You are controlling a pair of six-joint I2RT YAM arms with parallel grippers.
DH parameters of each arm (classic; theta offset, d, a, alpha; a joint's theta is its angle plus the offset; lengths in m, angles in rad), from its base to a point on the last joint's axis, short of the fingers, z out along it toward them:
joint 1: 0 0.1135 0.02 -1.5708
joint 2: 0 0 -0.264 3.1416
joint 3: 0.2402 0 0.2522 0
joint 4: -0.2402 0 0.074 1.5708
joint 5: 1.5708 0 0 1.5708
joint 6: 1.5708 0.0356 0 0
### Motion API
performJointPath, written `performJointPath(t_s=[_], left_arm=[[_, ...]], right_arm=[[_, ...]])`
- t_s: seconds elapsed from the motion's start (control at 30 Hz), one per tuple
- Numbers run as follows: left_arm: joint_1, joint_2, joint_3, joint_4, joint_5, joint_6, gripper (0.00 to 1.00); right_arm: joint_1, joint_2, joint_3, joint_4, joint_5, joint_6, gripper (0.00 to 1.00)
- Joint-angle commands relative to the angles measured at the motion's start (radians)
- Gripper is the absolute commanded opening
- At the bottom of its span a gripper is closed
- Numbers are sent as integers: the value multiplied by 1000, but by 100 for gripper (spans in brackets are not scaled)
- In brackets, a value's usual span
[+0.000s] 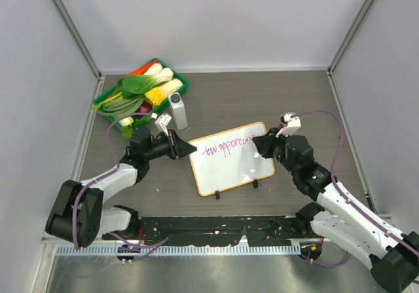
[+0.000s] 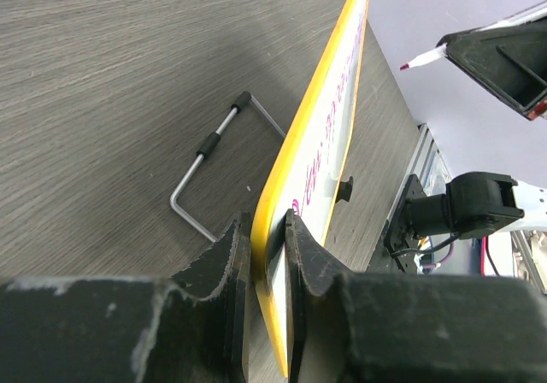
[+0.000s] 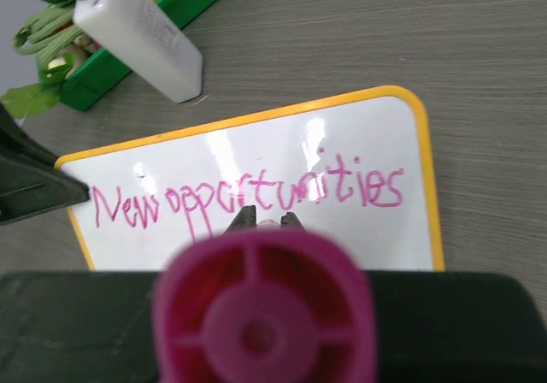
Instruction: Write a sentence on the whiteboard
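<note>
The sentence (image 3: 248, 197) is reading "New opportunities" in pink cursive, one line, on the single orange-framed whiteboard (image 1: 229, 170), which is sitting between both grippers with two black feet (image 1: 217, 194) along its near edge. The left gripper (image 2: 267, 229) is pinching the whiteboard's left edge. The right gripper (image 1: 265, 142) is clamping one pink marker (image 3: 261, 315) over its right side.

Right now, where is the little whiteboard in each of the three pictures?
Top external: the whiteboard, centre of the picture.
Left wrist: edge-on, bottom centre to top, pinched by the left fingers.
Right wrist: centre, behind the pink marker.
Shared landmark: the pink sentence.
</note>
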Motion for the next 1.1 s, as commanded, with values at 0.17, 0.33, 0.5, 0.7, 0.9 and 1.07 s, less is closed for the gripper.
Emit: performJointPath(t_s=[0.17, 0.33, 0.5, 0.7, 0.9, 1.07], left_arm=[[-5, 15, 2, -30, -55, 81, 0], [-5, 12, 2, -33, -54, 81, 0], [-5, 9, 2, -36, -54, 81, 0], [-7, 9, 5, -36, -52, 81, 0], [-5, 11, 5, -35, -52, 80, 0], [-7, 12, 4, -32, -49, 78, 0]], right_arm=[[310, 94, -21, 236, 128, -54, 2], [402, 196, -19, 353, 172, -38, 1], [502, 283, -18, 424, 238, -49, 1], [563, 361, 11, 451, 288, -60, 1], [583, 406, 10, 453, 338, -49, 1], [589, 420, -2, 462, 367, -45, 1]])
